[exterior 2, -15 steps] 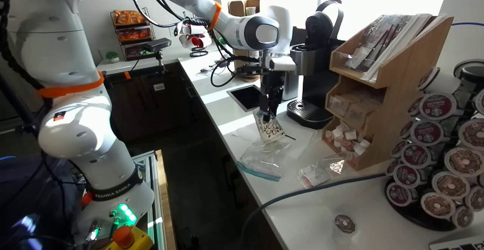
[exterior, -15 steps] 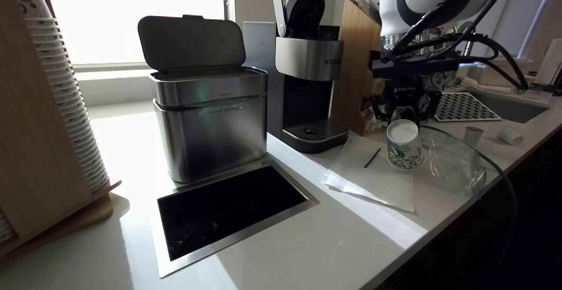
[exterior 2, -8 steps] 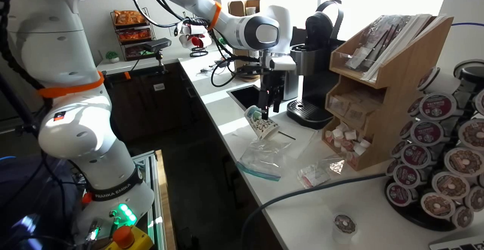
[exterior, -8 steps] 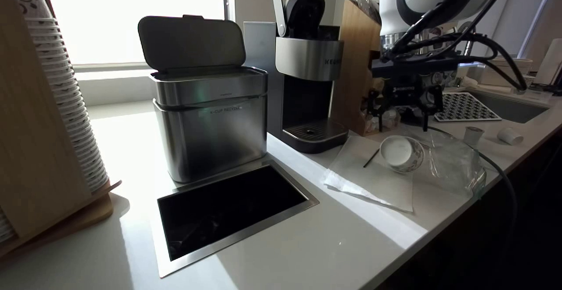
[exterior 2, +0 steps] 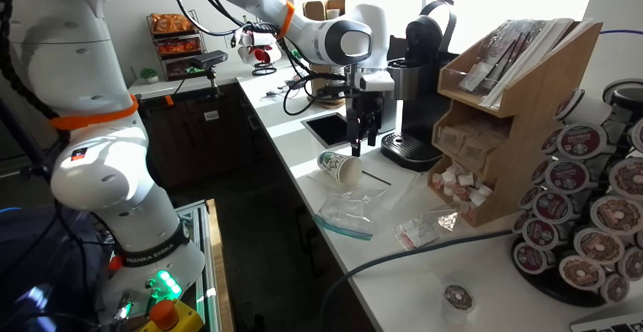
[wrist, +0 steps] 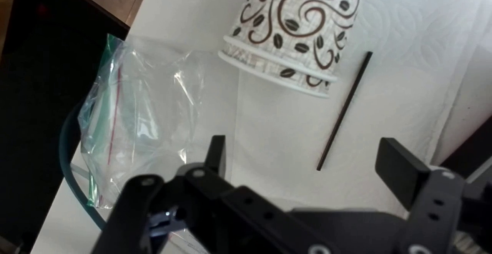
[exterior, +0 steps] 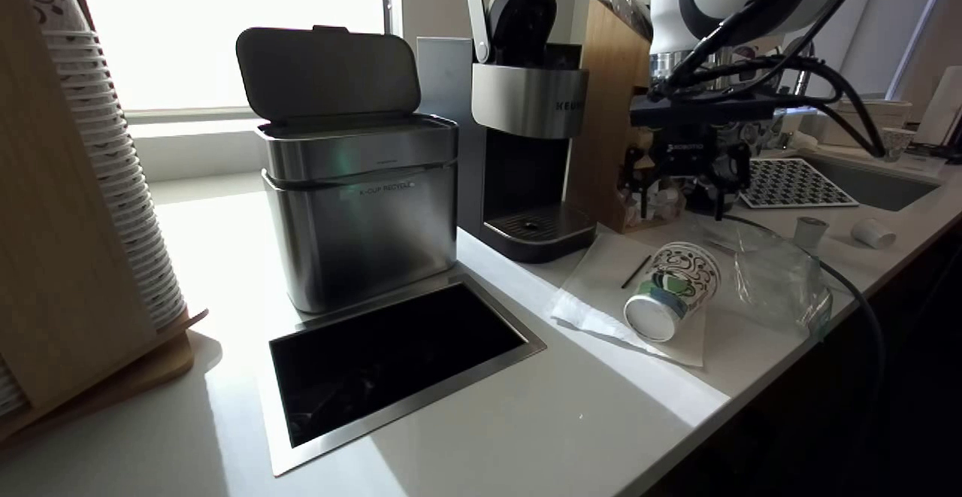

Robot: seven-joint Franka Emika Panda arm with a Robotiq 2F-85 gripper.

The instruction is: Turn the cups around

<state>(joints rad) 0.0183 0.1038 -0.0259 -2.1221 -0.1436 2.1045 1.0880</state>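
The patterned white paper cup lies on its side on a paper towel, its base toward the bin side. Its open mouth shows in an exterior view. In the wrist view the cup is at the top, with two white rim edges showing at its mouth. My gripper is open and empty, apart from the cup and above the counter. In the wrist view the gripper has its pads wide apart, with only towel and a dark stirrer seen between them. I cannot make out a clear cup.
A clear zip bag lies beside the cup near the counter's front edge. The coffee machine, the wooden organizer and the steel bin stand behind. A square opening is set in the counter. A blue cable crosses the counter.
One second ago the gripper was at the cup, which stood tilted with its base up. The fingers opened, and the cup tipped over onto its side. The gripper has shifted slightly away.
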